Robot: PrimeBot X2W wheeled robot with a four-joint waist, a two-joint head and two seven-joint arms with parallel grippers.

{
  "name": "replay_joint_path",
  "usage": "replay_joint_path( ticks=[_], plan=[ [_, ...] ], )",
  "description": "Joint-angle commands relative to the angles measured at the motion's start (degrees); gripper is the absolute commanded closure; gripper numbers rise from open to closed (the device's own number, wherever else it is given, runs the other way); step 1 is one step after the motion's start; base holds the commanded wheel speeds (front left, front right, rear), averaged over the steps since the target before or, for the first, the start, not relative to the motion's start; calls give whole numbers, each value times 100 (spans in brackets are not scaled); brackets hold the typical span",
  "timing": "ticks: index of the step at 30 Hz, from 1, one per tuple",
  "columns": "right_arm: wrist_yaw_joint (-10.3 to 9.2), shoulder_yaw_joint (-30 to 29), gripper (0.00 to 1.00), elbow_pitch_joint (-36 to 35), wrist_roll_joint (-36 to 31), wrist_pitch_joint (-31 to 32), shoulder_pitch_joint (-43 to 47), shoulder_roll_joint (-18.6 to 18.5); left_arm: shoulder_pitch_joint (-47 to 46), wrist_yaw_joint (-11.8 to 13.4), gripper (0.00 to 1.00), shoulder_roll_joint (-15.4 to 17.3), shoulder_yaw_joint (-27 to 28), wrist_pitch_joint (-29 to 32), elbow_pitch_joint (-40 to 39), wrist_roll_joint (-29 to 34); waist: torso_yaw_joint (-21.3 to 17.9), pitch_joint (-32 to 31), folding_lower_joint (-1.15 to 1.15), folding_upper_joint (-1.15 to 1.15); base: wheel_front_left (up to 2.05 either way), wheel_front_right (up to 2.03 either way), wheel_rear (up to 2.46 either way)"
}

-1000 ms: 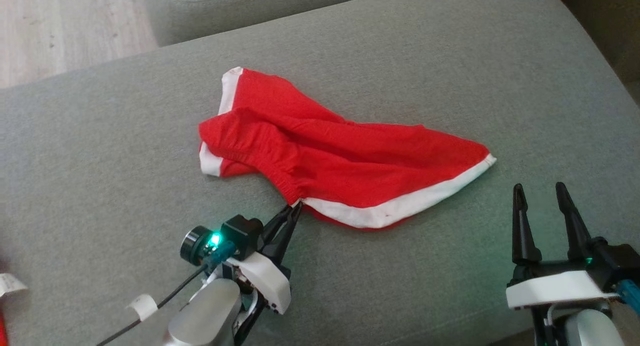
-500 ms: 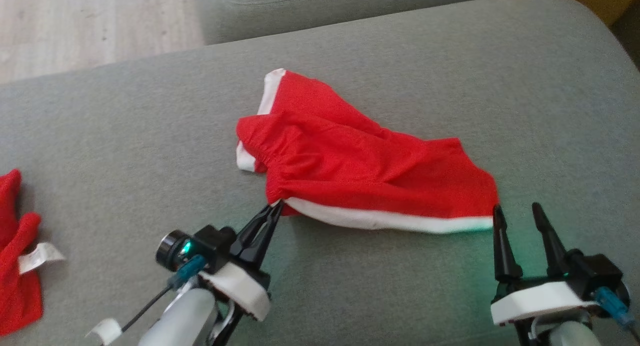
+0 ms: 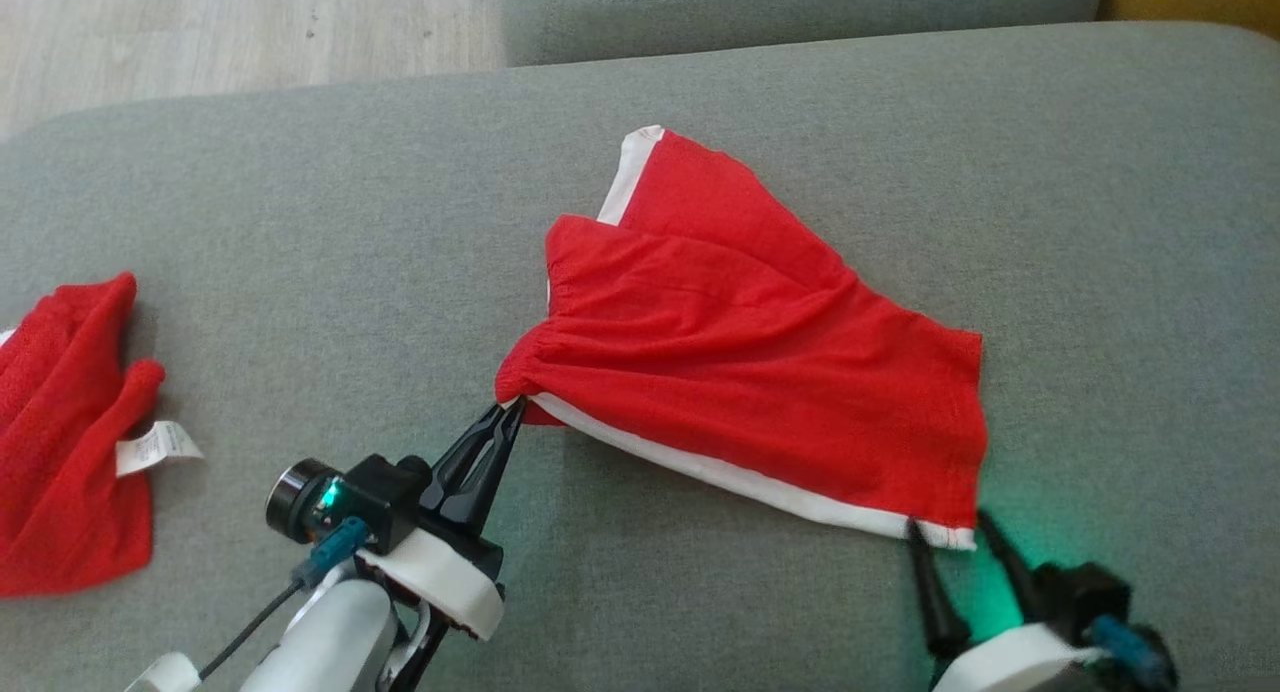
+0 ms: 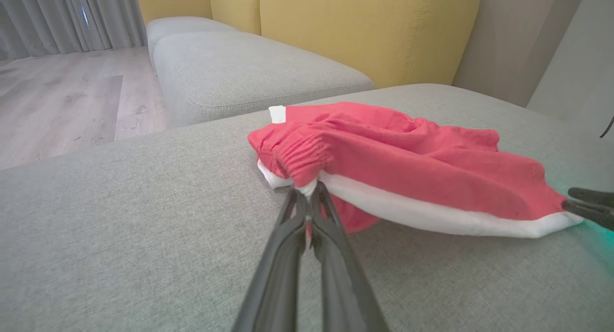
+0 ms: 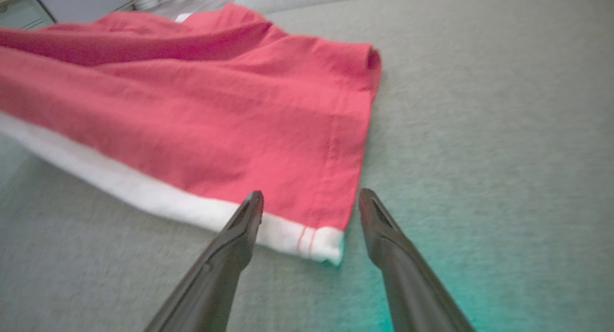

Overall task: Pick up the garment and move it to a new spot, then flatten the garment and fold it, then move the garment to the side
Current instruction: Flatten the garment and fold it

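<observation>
Now our left gripper (image 3: 508,412) pinches shut on the gathered waistband corner of the red fabric shorts with white trim (image 3: 750,372), drawing that edge taut, we judge, to spread the cloth flat. Our right gripper (image 3: 948,524) stands wide, one fingertip on either side of the white-hemmed corner, likely to take it. The shorts lie mid-cushion on the grey woven sofa seat (image 3: 300,222), in no container. A second red cloth with a white label (image 3: 70,432) lies well apart to our left.
</observation>
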Motion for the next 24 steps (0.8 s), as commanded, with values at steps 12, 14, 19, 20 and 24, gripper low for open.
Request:
replay_joint_path(
  ticks=[12, 14, 19, 20, 24],
  plan=[
    [43, 613, 20, -404, 134, 388, 376, -261, -72, 10, 100, 157, 226, -47, -186, 75, -26, -71, 0, 0, 0, 0, 0],
    [43, 604, 39, -413, 117, 384, 381, -256, -60, 10, 100, 166, 214, -47, -186, 73, -34, -94, 0, 0, 0, 0, 0],
    [43, 592, 100, -324, 73, 281, 308, -242, 1, 10, 100, 187, 207, -47, -169, 52, -81, -180, 0, 0, 0, 0, 0],
    [43, 595, 100, -297, 38, 253, 283, -252, 20, 10, 100, 186, 203, -47, -163, 52, -92, -196, 0, 0, 0, 0, 0],
    [43, 567, 100, -205, -69, 106, 214, -265, 95, 10, 100, 157, 181, -47, -135, 43, -135, -316, 0, 0, 0, 0, 0]
  ],
)
